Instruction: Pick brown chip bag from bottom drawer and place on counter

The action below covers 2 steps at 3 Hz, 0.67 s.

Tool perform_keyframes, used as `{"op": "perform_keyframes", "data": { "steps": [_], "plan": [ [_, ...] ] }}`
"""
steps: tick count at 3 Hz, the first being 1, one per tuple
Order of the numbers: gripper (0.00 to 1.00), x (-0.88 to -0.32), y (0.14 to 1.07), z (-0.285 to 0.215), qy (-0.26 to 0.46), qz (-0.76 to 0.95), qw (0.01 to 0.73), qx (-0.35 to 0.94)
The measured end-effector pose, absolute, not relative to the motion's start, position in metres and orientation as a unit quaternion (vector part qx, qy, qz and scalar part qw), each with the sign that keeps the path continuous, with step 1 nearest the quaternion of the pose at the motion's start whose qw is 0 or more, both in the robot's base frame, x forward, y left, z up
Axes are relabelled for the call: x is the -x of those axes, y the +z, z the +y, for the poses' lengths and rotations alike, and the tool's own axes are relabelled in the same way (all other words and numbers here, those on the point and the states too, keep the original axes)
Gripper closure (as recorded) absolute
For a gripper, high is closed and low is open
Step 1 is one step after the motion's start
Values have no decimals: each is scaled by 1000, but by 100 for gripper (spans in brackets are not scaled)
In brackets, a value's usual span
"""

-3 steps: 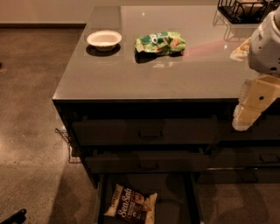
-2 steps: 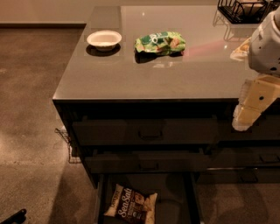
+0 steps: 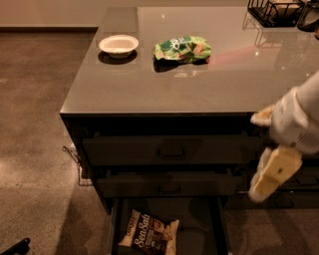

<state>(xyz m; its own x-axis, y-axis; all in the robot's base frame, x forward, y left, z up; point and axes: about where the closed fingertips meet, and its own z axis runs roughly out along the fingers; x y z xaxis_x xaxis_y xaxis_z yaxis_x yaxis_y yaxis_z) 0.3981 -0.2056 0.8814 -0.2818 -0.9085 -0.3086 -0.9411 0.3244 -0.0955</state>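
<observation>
Hanging at the right edge of the frame, the tool (image 3: pixel 273 173) sits in front of the counter's front edge, level with the two closed handled drawers (image 3: pixel 172 149), apart from everything; cream plastic pad under a white rounded arm shell, it is spread wide open. The bottom drawer (image 3: pixel 199 226) is pulled out at lower centre, shallow, with a flat dark floor and thin side walls. The brown chip bag (image 3: pixel 149 233) lies flat in the left part of it, crinkled dark brown and cream with white "Sea Salt" script; the drawer floor to the bag's right is bare. The drawer is open from above, and nothing lies between it and the tool. The counter (image 3: pixel 209 87) is a glossy grey-brown slab with a dark edge and a broad bare area front and right. On it at upper centre lies a green chip bag (image 3: pixel 182 48), crumpled; a white bowl (image 3: pixel 118 45) stands to its left, apart from it. A black wire basket (image 3: pixel 274 11) sits at the upper right corner. The speckled brown floor (image 3: pixel 35 149) is open on the left.
</observation>
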Motion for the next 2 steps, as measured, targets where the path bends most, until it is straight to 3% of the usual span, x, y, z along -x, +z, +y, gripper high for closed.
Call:
{"op": "perform_keyframes", "data": {
  "steps": [2],
  "plan": [
    [0,-354,794,-186,124,819,150,540]
  ]
}}
